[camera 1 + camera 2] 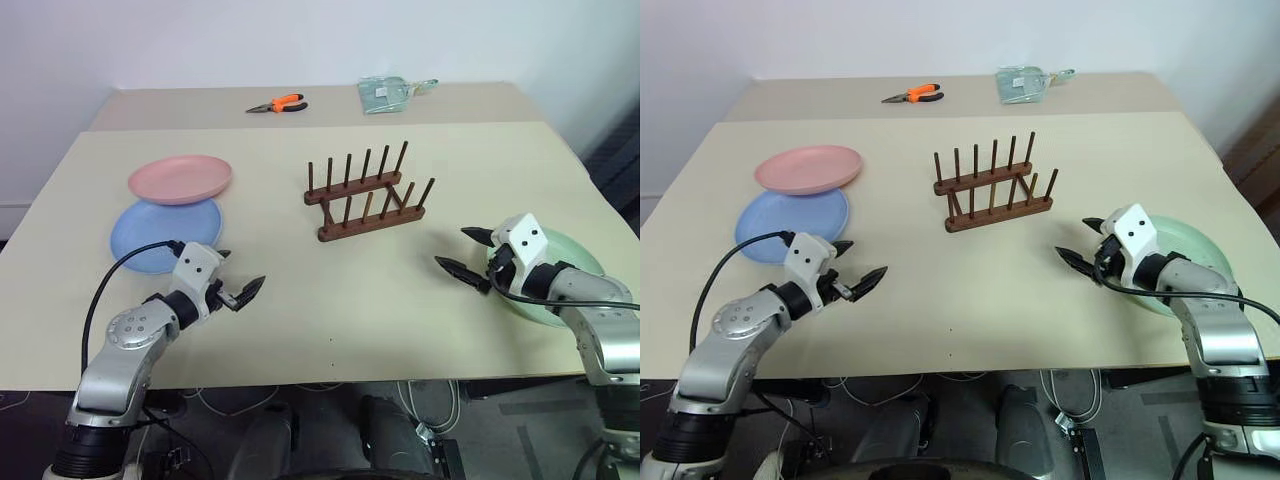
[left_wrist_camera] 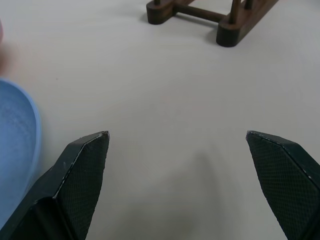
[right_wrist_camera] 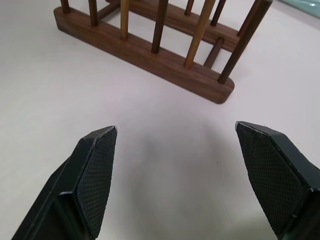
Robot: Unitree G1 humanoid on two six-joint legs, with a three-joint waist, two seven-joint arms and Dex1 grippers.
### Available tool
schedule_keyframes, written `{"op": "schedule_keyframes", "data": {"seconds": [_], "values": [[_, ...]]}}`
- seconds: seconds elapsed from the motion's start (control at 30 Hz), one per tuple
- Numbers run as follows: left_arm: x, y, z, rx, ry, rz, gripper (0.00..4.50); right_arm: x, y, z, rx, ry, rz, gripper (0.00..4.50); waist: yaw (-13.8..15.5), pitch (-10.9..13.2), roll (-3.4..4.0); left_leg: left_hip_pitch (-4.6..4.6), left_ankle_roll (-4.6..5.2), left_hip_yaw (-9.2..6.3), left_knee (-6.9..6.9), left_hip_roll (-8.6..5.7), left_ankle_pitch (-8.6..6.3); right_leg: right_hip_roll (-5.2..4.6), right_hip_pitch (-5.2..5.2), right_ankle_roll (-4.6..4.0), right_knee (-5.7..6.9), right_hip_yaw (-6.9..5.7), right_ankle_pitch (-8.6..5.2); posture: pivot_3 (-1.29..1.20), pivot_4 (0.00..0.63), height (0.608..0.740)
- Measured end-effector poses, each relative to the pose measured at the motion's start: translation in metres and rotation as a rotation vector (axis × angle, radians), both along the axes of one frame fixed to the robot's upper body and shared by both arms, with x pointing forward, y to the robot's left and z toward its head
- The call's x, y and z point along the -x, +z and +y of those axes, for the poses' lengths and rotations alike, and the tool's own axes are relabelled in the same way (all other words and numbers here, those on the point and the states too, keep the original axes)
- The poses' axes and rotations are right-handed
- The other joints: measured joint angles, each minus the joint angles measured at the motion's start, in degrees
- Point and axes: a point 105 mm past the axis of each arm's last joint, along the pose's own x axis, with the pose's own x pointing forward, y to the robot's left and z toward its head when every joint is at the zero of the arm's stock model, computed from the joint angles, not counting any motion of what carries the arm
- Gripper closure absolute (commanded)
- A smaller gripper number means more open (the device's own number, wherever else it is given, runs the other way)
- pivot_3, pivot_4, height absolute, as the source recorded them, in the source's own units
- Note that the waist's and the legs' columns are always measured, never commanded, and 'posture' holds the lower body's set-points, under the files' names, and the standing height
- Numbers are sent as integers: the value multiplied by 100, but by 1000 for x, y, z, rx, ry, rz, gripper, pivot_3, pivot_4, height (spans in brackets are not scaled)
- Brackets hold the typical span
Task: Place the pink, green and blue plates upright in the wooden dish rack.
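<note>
The wooden dish rack (image 1: 365, 193) stands empty of plates at the table's middle. At the left, the pink plate (image 1: 180, 179) lies with its near edge overlapping the blue plate (image 1: 160, 236). The green plate (image 1: 568, 262) lies flat at the right, partly hidden under my right arm. My left gripper (image 1: 236, 277) hovers open just right of the blue plate, nothing between its fingers. My right gripper (image 1: 470, 253) is open beside the green plate's left edge, pointing toward the rack (image 3: 150, 45). The blue plate's rim (image 2: 20, 145) sits beside my left fingers.
Orange-handled pliers (image 1: 279, 104) and a clear plastic bag (image 1: 388, 93) lie on the farther table behind. The light wooden table (image 1: 330, 300) is bare between the two grippers. A wall stands behind, and the table edge runs close in front.
</note>
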Motion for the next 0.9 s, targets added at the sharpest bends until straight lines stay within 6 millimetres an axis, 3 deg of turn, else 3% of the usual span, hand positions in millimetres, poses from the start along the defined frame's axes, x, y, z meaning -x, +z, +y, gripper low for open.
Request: {"op": "schedule_keyframes", "data": {"seconds": [0.17, 0.23, 0.43, 0.5, 0.6, 0.73, 0.87, 0.9], "values": [[-3, 4, -2, -3, 5, -15, 0, -5, 2, 9, 11, 22, -22, 644, -8, 0, 0, 0, 0, 0, 0, 0, 0, 0, -1, 0, 1, 0, 0, 0, 150, 740], [-6, 4, -6, -4, -19, -14, 0, -7, 3, 13, 4, 31, -18, 110, -7, 0, 0, 0, 0, 0, 0, 0, 0, 1, -1, 0, 1, -1, 0, 0, 150, 740], [-22, -10, -29, -27, -175, 45, 0, -5, 0, 27, -3, 67, 15, 43, 17, 0, 0, -2, 0, -1, 2, -3, 0, 1, 0, -1, 0, -3, 2, 0, 150, 740], [-40, -12, -40, -34, -203, 38, 0, -4, -3, 35, -11, 64, 4, 43, 46, 0, -1, -3, 0, -3, 7, -3, 1, 3, 0, 5, 1, -7, 5, 0, 150, 740], [-71, -9, -72, -50, -280, 17, 0, 3, -13, 54, -27, 70, -4, 43, 133, -1, -4, -11, 2, -8, 26, -7, -1, 4, 2, 18, 2, -11, 14, 0, 150, 740], [-84, -17, -103, -38, -366, 33, 0, 15, -28, 73, -54, 63, 16, 43, 107, -1, -4, -14, 8, -1, 32, -10, -5, -1, 0, 25, -1, -5, 12, 0, 150, 740], [-97, -18, -128, -35, -405, 26, 0, 24, -27, 83, -77, 28, -3, 43, 142, -3, -5, -13, 8, -11, 38, -10, -5, 0, 7, 33, 4, -13, 7, 0, 150, 740], [-98, -18, -132, -34, -411, 23, 245, 27, -27, 88, -79, 31, -5, 16, 137, -4, -6, -12, 8, -12, 42, -10, -6, 0, 10, 45, 3, -13, -1, 0, 150, 740]]}}
